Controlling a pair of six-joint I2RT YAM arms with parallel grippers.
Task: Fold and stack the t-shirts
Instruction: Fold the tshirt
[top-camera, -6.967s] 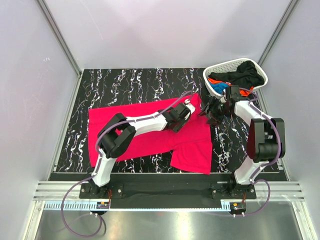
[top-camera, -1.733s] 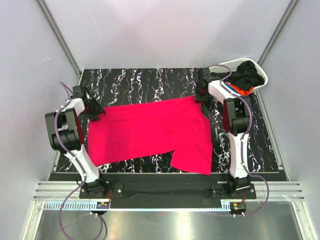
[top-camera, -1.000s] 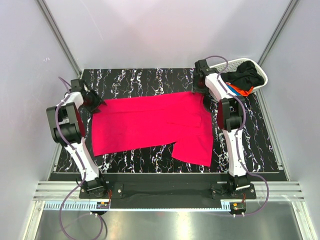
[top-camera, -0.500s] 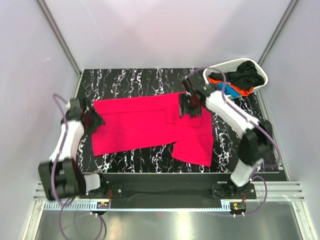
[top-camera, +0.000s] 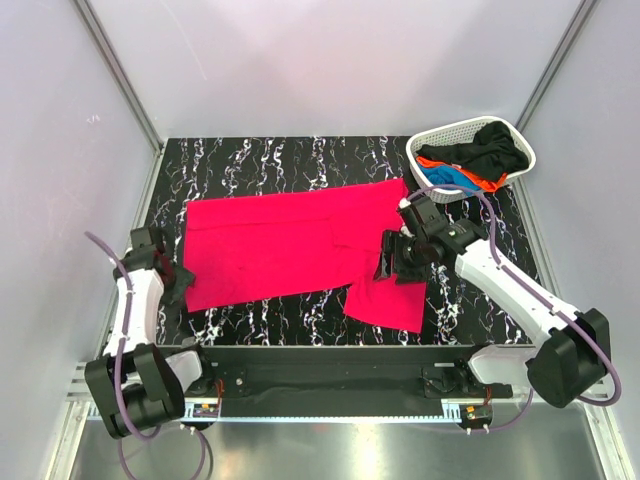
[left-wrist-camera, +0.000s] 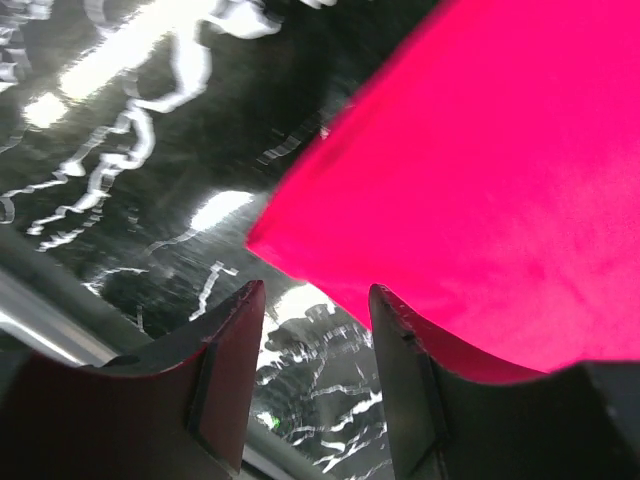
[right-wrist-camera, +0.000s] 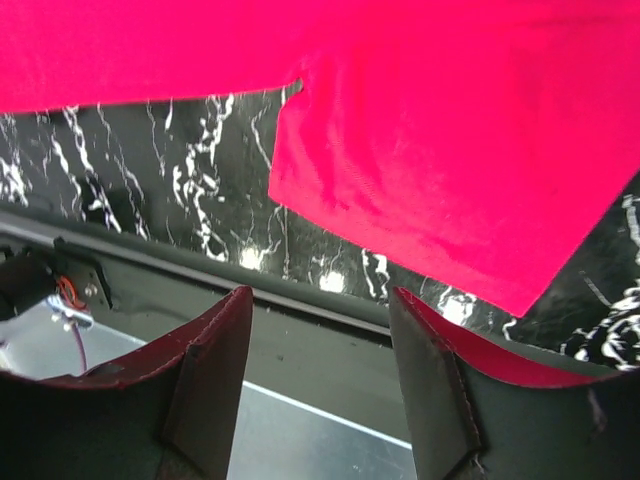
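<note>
The red shirt (top-camera: 280, 245) lies flat on the counter (top-camera: 260, 165), its long side running left to right. Its far side and the sleeve there are already folded in over the body, with the edges reachable from both ends.

The left pincer (top-camera: 175, 285) sits low at the shirt's near-left corner. Its wrist view shows the jaws parted with nothing between them, and the cloth corner (left-wrist-camera: 300, 250) lies just ahead of the gap. This looks like an approach to pinch that corner. The fingertips (left-wrist-camera: 225, 370) are clear of the counter.

The right pincer (top-camera: 393, 262) hovers over the near-right part of the shirt, above the sleeve (top-camera: 388, 305) that juts toward the near edge. Its jaws are also spread and empty, framing the sleeve's near hem from above.

With one arm at each near end, the likely aim is to lift the near edge together and carry it over. That judgement rests on position alone.

The black shirt (top-camera: 490, 145), blue shirt (top-camera: 445, 178) and orange shirt (top-camera: 480, 184) are heaped in the basket (top-camera: 447, 129) at the far right. They are well apart from the work and not yet folded, so the task is at an early stage.
</note>
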